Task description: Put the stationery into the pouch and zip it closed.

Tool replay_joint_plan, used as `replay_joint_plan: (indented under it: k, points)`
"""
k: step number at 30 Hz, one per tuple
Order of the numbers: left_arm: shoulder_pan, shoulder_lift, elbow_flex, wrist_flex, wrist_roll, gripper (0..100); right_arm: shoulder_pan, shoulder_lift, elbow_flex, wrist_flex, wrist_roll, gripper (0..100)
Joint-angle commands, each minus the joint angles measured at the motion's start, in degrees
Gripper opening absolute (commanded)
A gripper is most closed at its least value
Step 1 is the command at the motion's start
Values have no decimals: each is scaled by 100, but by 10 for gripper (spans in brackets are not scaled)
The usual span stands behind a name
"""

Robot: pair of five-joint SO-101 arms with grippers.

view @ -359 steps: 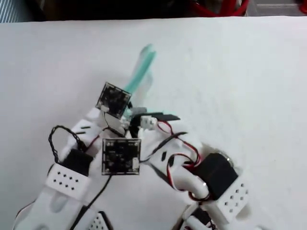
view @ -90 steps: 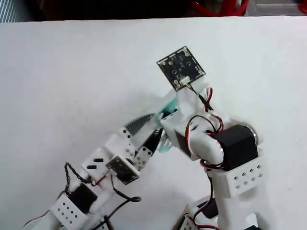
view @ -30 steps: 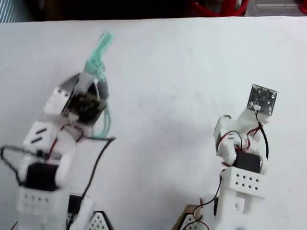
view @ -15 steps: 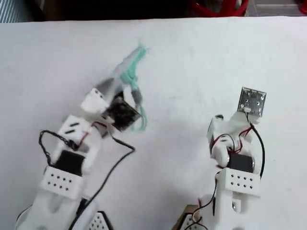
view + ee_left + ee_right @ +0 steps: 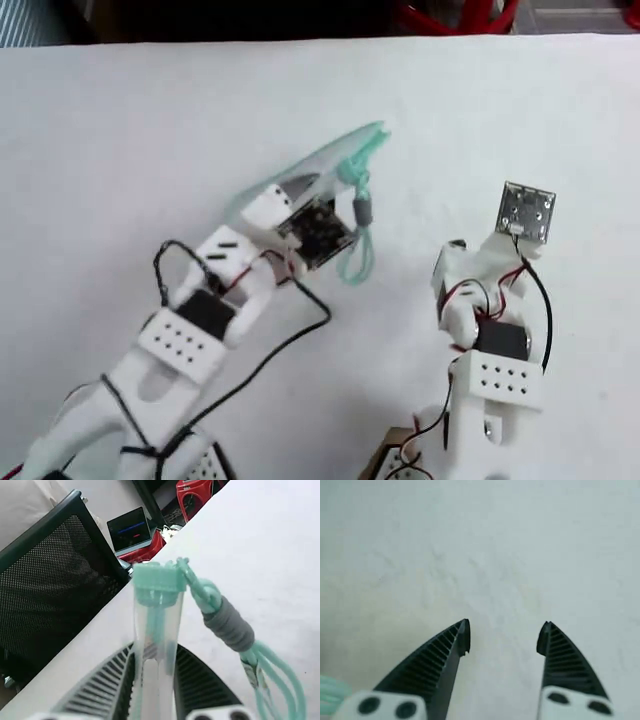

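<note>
Fingers [image 5: 200, 680] on the left gripper [image 5: 154, 652]: pinched tight onto the narrow edge of the pouch [image 5: 155, 610], with the clear body poking out past the tips and the teal end leading. Right gripper [image 5: 504, 635]: spread wide, holding nothing, hanging over bare table [image 5: 495, 540], well apart from the pouch.

From above: pouch lying edge-on near mid-table, with a teal strap [image 5: 355, 255] and its grey sleeve [image 5: 362, 210] dangling off the far end. Can't tell whether resting on the table or lifted a touch. Something teal showing through the clear wall, too blurry to name.

Probably at the zipping stage, going by all that. Tips for doing it well:

- Hold the left pinch firm and steady to keep the top edge taut.
- Bring the right in from the strap end, narrowing the gap on the way in rather than arriving wide open.
- Go for the pull itself (guessing right where the strap joins), not the floppy loops.
- Drag straight along the edge with no twisting, otherwise likely to yank the whole pouch out of the pinch.
- Watch the strap too, easy to snag between the tips.
</note>
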Motion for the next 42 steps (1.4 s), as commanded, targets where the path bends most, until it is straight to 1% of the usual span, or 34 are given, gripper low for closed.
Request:
replay_joint_plan:
  k: [1, 3, 5, 8, 10, 13, 16, 18, 21, 23, 25, 29, 32, 33, 36, 37, 39, 42]
  points:
    - [-356, 338, -158, 123, 202, 26, -13, -75, -18, -57, 0, 220]
    - [-180, 286, -123, 158, 387, 27, -13, -75, -18, -75, 0, 220]
    - [145, 251, -18, 193, 527, 30, -13, -75, -18, -75, 0, 220]
    - [699, 268, 176, 176, 615, 78, -13, -75, -18, -75, 0, 220]
    - [927, 409, 220, 176, 774, 106, -4, -75, -18, -84, 0, 220]
    - [919, 857, 35, 229, 905, 142, 13, -75, -18, -84, 0, 220]
    - [664, 1367, -264, 273, 923, 164, 198, -75, -18, -84, 0, 220]
    - [611, 1578, -545, 563, 932, 165, 268, -75, -26, -84, 0, 220]
    - [637, 1569, -1090, 1327, 1116, 166, 259, -75, -35, -84, 0, 220]
    - [699, 1490, -1486, 1890, 897, 165, 259, -75, -35, -84, 0, 220]
    - [787, 1429, -1776, 2233, 721, 160, 259, -75, -35, -84, 0, 220]
    - [866, 1446, -2127, 2418, 378, 116, 259, -75, -35, -84, 0, 220]
    - [954, 1437, -2145, 2418, 79, 155, 259, -75, -35, -84, 0, 220]
    - [919, 1402, -2154, 2418, 220, 179, 259, -75, -35, -84, 0, 220]
    - [998, 1218, -2268, 2804, 1143, 223, 251, -75, -35, -84, 0, 220]
    - [1130, 1147, -2303, 2945, 1204, 229, 251, -75, -35, -84, 0, 220]
    - [1314, 1086, -2365, 3059, 1064, 229, 242, -75, -35, -84, 9, 220]
    - [1349, 1086, -2558, 3270, 879, 229, 251, -75, -35, -84, 9, 220]
